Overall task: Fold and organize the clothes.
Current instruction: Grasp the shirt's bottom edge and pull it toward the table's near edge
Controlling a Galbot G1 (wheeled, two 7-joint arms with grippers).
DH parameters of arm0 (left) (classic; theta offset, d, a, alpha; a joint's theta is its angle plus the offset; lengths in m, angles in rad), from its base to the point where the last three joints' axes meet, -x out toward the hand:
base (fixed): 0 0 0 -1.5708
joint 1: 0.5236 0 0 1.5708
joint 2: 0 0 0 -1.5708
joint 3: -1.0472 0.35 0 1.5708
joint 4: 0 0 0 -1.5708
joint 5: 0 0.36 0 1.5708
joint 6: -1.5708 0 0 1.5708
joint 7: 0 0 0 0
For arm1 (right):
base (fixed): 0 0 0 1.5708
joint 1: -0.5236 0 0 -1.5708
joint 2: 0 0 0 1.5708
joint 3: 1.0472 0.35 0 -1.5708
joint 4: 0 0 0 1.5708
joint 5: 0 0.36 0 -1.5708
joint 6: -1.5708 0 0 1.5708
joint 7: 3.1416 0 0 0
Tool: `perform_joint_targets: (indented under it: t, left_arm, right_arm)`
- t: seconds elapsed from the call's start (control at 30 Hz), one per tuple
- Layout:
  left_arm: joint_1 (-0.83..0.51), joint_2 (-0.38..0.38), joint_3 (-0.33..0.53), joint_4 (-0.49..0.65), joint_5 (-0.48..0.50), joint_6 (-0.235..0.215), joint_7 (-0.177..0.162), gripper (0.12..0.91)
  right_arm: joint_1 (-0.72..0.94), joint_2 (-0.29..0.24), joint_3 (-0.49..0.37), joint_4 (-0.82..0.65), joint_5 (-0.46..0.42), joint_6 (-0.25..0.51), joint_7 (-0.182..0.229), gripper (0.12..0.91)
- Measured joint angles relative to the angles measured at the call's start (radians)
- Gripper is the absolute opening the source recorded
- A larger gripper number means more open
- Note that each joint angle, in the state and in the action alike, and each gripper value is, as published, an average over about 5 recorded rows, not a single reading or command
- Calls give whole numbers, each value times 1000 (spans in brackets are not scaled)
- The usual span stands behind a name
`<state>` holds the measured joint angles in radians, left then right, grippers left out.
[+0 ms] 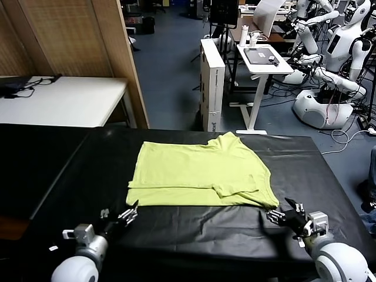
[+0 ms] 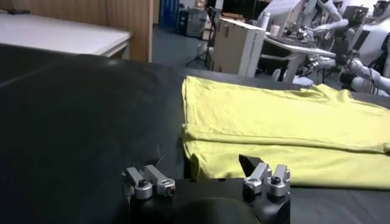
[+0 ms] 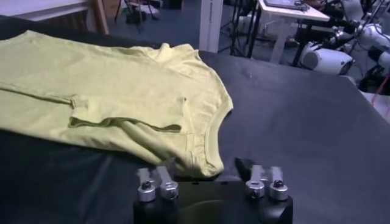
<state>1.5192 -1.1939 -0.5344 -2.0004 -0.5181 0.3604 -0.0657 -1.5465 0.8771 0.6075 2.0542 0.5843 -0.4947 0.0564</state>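
Note:
The clothes are one lime yellow-green T-shirt (image 1: pixel 200 173) lying flat on the black table (image 1: pixel 194 235), partly folded, with one sleeve doubled onto the body and the neck toward the right. My left gripper (image 1: pixel 130 214) sits low at the shirt's near left corner; in the left wrist view the shirt (image 2: pixel 292 122) has its corner just ahead of the left gripper (image 2: pixel 198 170), whose jaws stand apart. My right gripper (image 1: pixel 274 216) is at the near right corner. In the right wrist view the shirt (image 3: pixel 122 91) has its neck corner between the spread fingers of the right gripper (image 3: pixel 204 167).
Beyond the far edge of the black table stand a tall cardboard box (image 1: pixel 212 82) and a small white desk (image 1: pixel 264 59). A white table (image 1: pixel 64 100) and a wooden partition (image 1: pixel 111 53) are at the back left. Other robots (image 1: pixel 329 64) are at the back right.

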Motion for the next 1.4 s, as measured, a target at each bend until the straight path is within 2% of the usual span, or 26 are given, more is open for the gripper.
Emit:
perform_joint_targets:
  t: [0.1,0.2,0.37,0.5,0.7,0.93,1.17,1.27,1.37,1.4]
  left_arm:
    - [2,0,0,8,-1,-1,2,270]
    - [9,4,-2,7,0,-2,5,159]
    - [34,21,-20,-18,-12,-1,-5,146]
    - [79,49,-50,-56,-22,-3,-8,146]
    - [188,100,-105,-121,-33,-6,-7,146]
    - [295,149,-173,-165,-48,-6,1,146]
    - [330,162,-218,-173,-60,-7,2,146]
    - [334,162,-222,-180,-60,-7,-7,146]
    - [342,162,-225,-192,-60,0,-17,165]
    - [345,162,-228,-195,-61,5,-21,193]
  right_arm:
    - [-4,-1,-3,6,1,0,5,158]
    - [-12,-5,-1,21,25,-8,19,140]
    - [-37,-7,11,71,90,-74,64,140]
    - [-71,1,20,129,102,-148,95,140]
    - [-137,18,38,209,107,-230,107,140]
    - [-209,45,33,269,84,-242,123,140]
    - [-239,66,22,305,91,-242,146,143]
    - [-251,66,24,320,95,-242,151,218]
    - [-266,66,26,335,95,-242,151,385]
    - [-271,65,26,341,95,-242,151,461]
